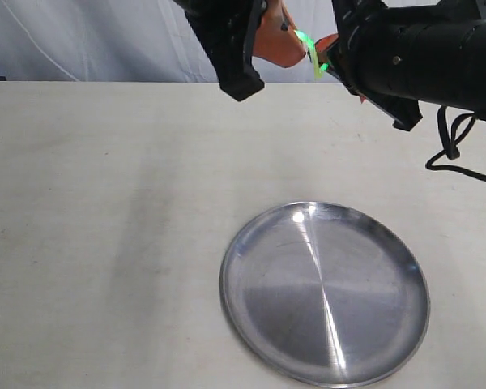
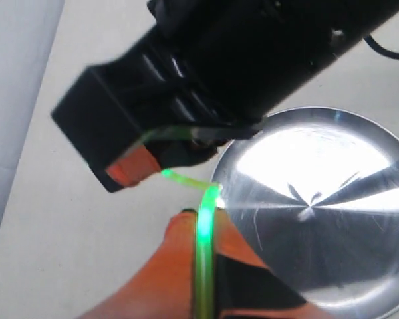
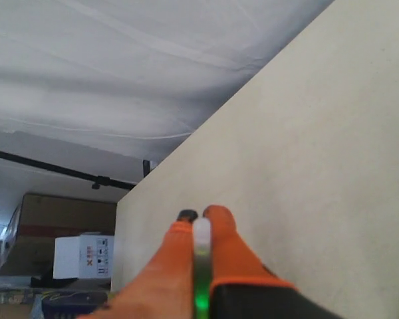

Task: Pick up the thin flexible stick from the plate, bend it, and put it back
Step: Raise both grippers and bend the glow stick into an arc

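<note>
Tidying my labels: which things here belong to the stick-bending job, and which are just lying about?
Job: green stick, gripped by left pincer and right pincer; silver plate.
Lying about: black cable, white box, cardboard box, white cloth.

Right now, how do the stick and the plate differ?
Look: the thin flexible stick is a slim, glowing yellow-green rod; the plate is a wide, round, shiny silver dish.
Place: the stick is up in the air, pinched between the left fingers and the right fingers; the plate lies on the table with nothing on it.
Shape: the stick is bent; the plate is flat.
</note>
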`<state>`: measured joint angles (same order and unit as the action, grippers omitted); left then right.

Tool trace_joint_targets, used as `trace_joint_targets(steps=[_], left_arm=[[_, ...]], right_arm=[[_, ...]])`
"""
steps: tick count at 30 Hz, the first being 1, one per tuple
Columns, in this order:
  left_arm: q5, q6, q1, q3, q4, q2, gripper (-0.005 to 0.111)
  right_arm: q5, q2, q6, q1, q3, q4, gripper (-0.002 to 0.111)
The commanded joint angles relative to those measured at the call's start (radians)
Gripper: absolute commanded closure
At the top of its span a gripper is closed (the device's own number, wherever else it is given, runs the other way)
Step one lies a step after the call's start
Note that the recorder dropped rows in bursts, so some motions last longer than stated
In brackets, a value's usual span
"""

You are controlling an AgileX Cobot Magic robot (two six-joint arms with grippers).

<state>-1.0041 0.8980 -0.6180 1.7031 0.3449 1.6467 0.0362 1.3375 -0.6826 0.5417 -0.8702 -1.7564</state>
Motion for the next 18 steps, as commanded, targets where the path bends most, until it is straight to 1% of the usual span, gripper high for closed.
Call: trace_joint_targets(steps=[1,6,13,18], left_arm=[[0.07,-0.003,0.009,-0.01,-0.024,0.023,0.107],[0.059,-0.007,0.042,-0.01,-0.025,0.023,0.107],[0.033,-0.009,0.107,-0.01,-0.014,0.023,0.107],[0.033,-0.007,0.119,-0.01,-0.003,0.025,0.107]], right_arm=[[0.183,-0.016,0.024,0.018,-0.013,0.012,0.109],[0.192,-0.018,0.025,0.018,-0.013,0.012,0.109],[0.194,-0.018,0.031,0.018,-0.013,0.012,0.109],[0.197,-0.018,0.031,0.018,-0.013,0.012,0.109]])
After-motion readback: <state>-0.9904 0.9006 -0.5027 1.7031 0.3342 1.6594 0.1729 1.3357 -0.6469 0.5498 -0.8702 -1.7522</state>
